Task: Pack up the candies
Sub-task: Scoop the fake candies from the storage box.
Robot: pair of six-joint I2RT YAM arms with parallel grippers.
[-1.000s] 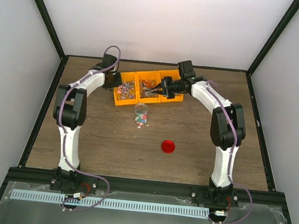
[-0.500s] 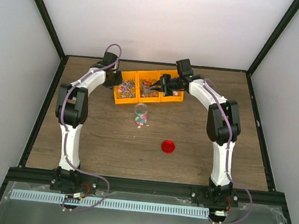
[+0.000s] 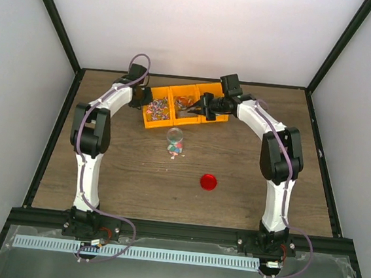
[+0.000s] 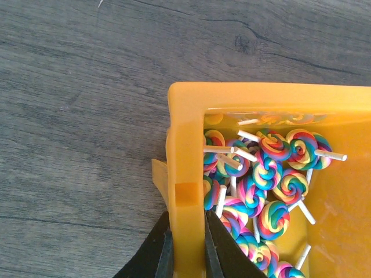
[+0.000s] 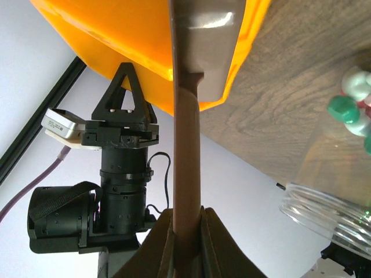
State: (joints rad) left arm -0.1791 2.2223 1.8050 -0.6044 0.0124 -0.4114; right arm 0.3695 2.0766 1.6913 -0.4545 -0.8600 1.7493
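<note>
Bright, even, diffuse light over the tabletop, shadows faint. Left wrist view is sharp on the orange bin. Right wrist view: glare on the scoop, blurred candies and jar

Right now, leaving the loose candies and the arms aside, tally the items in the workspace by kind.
Orange bins: 3
Clear jar: 1
Red lid: 1
Scoop: 1
Total: 6
</note>
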